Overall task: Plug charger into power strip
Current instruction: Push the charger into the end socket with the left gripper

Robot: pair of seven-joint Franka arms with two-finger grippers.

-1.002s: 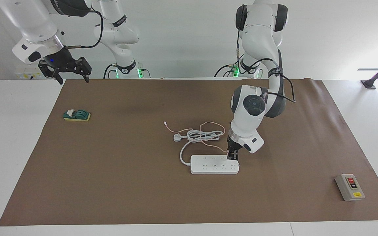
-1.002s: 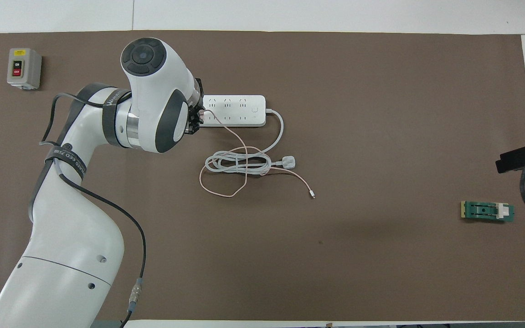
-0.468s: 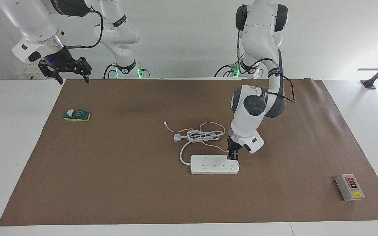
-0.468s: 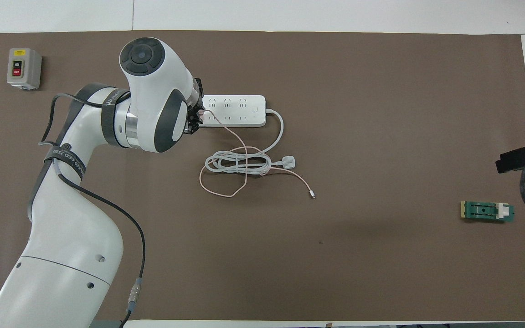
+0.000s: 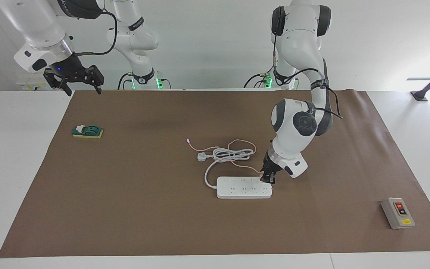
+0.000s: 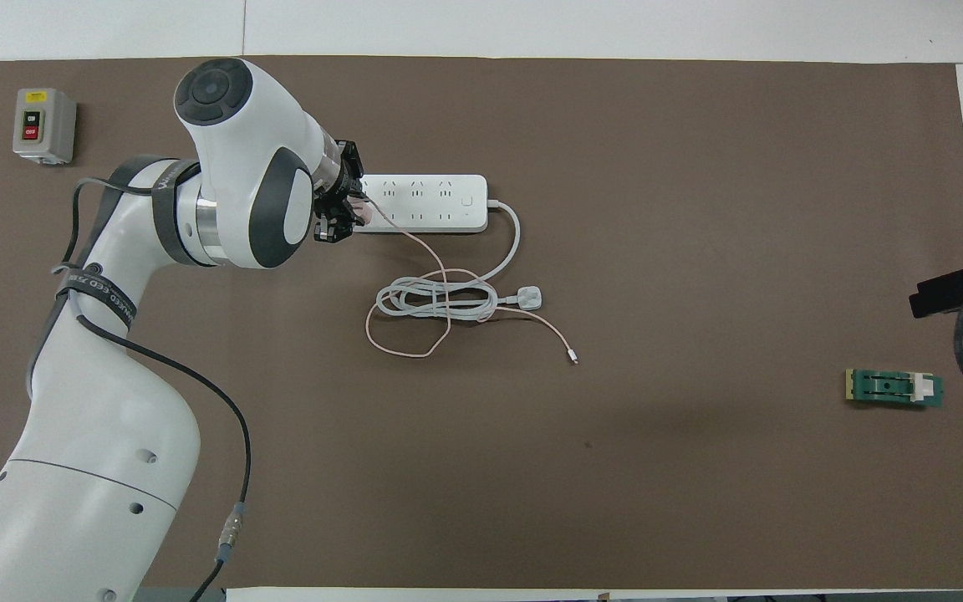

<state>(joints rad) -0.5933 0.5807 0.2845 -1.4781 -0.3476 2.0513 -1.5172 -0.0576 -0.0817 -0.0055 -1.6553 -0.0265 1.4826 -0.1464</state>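
Brown paper covers most of a white table (image 5: 21,157), with a plain white wall rising where the two arms are mounted.

Tilted over the power strip's end toward the left arm's side, the left gripper (image 5: 268,179) has its fingers clamped on the charger (image 6: 362,214), a small pale-pink block of which only a sliver shows at the fingertips; the charger sits right at the outlets on that end of the power strip (image 5: 243,187). Whether its pins are fully seated cannot be told. From the charger a thin pink cable (image 6: 415,339) loops toward the robots and crosses the coiled white cord (image 6: 435,299) of the strip, whose three-pin plug (image 6: 530,296) lies beside the coil.

Compared with a second ago, the left arm's wrist has swung slightly toward its own end of the table, so the gripper now leans a little more but still stands nearly upright; the strip and cords lie as before.

Toward the left arm's end, farther from the robots, is a grey switch box (image 5: 398,213). The right gripper (image 5: 81,88) waits in the air at the mat's edge, jaws wide and empty, over no object; a green clip block (image 5: 87,131) lies near it.
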